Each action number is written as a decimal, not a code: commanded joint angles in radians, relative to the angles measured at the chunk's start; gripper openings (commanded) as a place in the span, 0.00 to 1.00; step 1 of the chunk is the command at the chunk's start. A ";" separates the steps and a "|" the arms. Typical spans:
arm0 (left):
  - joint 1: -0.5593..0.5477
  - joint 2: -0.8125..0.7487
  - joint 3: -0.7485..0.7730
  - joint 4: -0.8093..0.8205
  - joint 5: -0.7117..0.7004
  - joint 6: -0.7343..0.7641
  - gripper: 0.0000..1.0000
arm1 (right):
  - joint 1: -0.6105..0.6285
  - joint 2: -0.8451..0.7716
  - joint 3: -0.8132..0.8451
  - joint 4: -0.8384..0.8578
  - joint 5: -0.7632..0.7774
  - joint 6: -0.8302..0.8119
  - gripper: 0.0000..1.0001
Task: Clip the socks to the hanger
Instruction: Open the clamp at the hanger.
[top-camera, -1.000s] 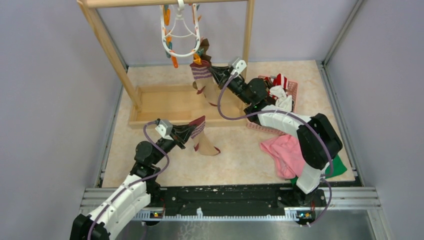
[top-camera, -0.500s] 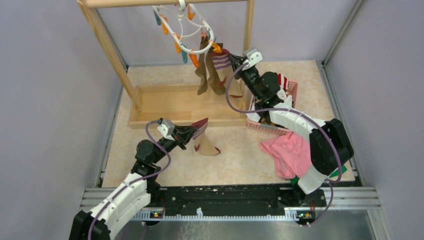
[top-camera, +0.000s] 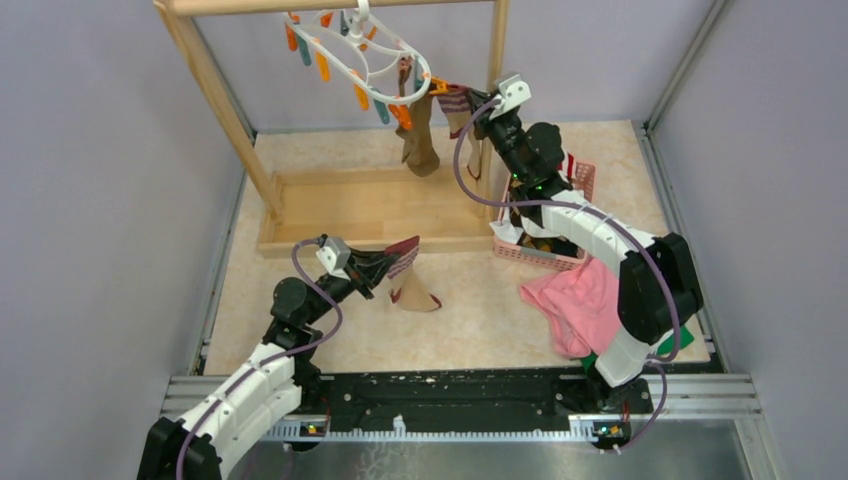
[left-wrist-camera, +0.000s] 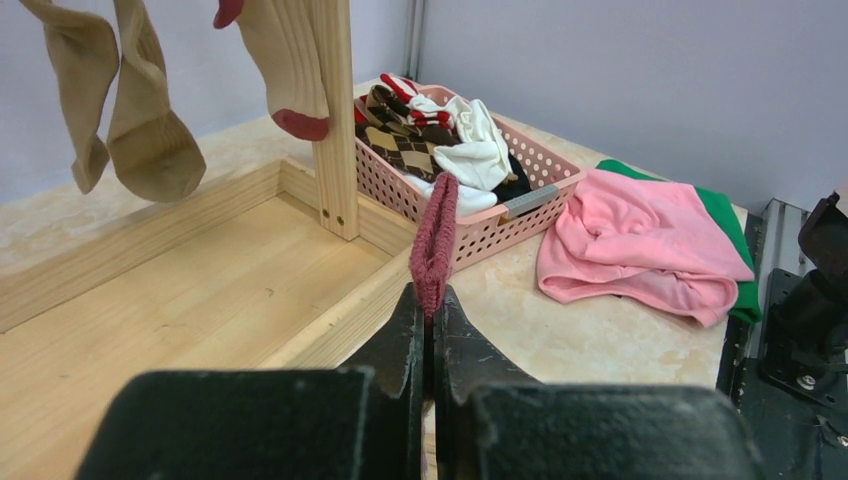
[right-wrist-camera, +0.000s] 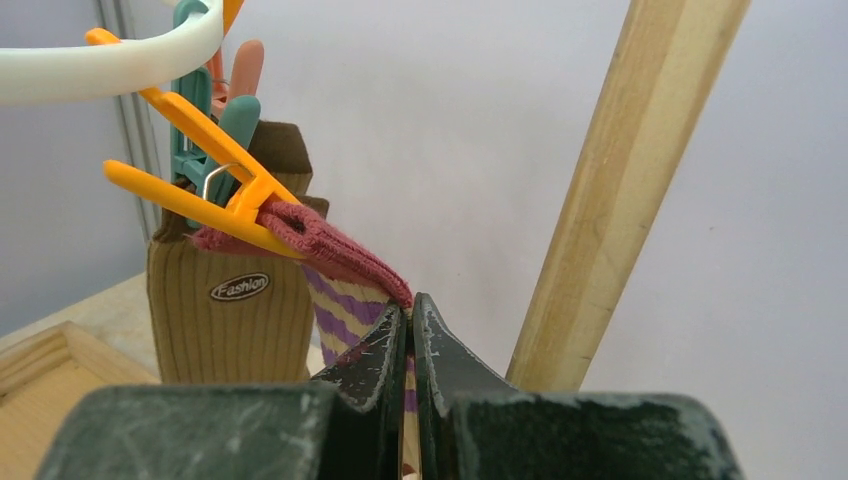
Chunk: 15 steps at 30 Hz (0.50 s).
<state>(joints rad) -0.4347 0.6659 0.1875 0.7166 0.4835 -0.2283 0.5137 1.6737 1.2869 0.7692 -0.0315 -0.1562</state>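
Note:
The white hanger (top-camera: 372, 52) hangs tilted from the wooden rack's top bar, with orange and teal clips around it. Two olive-brown socks (top-camera: 420, 140) dangle from its clips. My right gripper (top-camera: 478, 110) is shut on the maroon cuff of a purple-striped tan sock (right-wrist-camera: 335, 255). An orange clip (right-wrist-camera: 215, 198) grips that same cuff, and the sock is stretched between clip and fingers. My left gripper (top-camera: 394, 262) is shut on the maroon cuff (left-wrist-camera: 436, 235) of a second tan sock (top-camera: 412, 288), whose foot droops to the table. More socks lie in the pink basket (left-wrist-camera: 505, 215).
The wooden rack's right post (top-camera: 496, 60) stands just beside my right gripper, and its base tray (top-camera: 340, 205) lies under the hanger. A pink cloth (top-camera: 580, 305) over a green cloth (top-camera: 675, 335) sits at the right front. Grey walls enclose the table.
My right gripper has risen and moved right with the striped sock, whose cuff now sits in an orange clip. The hanger has swung and tilted. The left arm has barely moved.

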 joint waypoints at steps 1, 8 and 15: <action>-0.002 0.001 0.046 0.070 0.023 -0.010 0.00 | -0.017 0.006 0.051 0.008 -0.036 0.026 0.00; -0.002 0.004 0.046 0.070 0.028 -0.011 0.00 | -0.017 -0.014 -0.022 0.048 -0.154 0.087 0.00; -0.002 0.009 0.046 0.073 0.029 -0.010 0.00 | -0.018 -0.047 -0.072 0.059 -0.199 0.126 0.12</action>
<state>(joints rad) -0.4347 0.6666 0.1947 0.7265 0.4934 -0.2344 0.5011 1.6787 1.2377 0.7773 -0.1791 -0.0700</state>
